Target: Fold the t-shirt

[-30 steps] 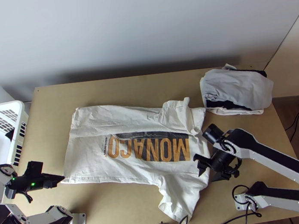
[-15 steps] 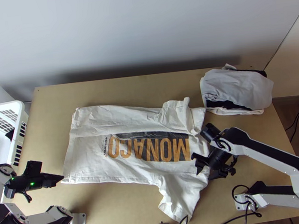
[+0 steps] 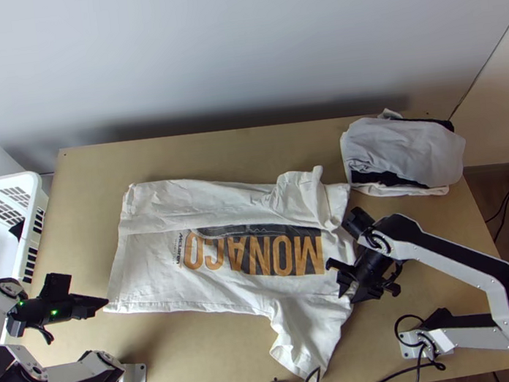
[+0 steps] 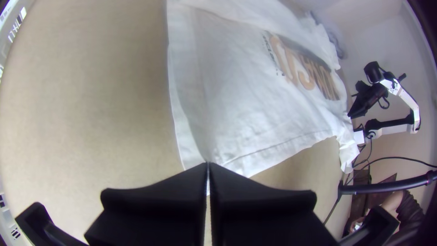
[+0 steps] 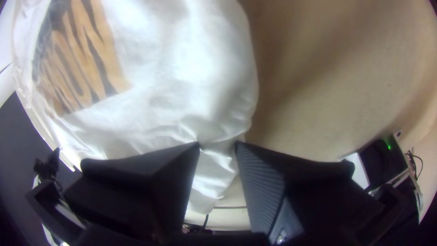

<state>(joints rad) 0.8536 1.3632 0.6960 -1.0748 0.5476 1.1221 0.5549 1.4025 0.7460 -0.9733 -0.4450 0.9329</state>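
Apparently one long fold has been made: the far side (image 3: 197, 203) of the t-shirt (image 3: 152, 265) is turned in over the print on the bench (image 3: 250, 149). The near sleeve (image 3: 301, 340) is left sticking out, so the second side and the final folds remain to be done. At the near hem corner, the left gripper (image 4: 208, 165) is closed, cloth pinched or not cannot be told; by the sleeve, the right gripper (image 5: 217, 144) is parted.
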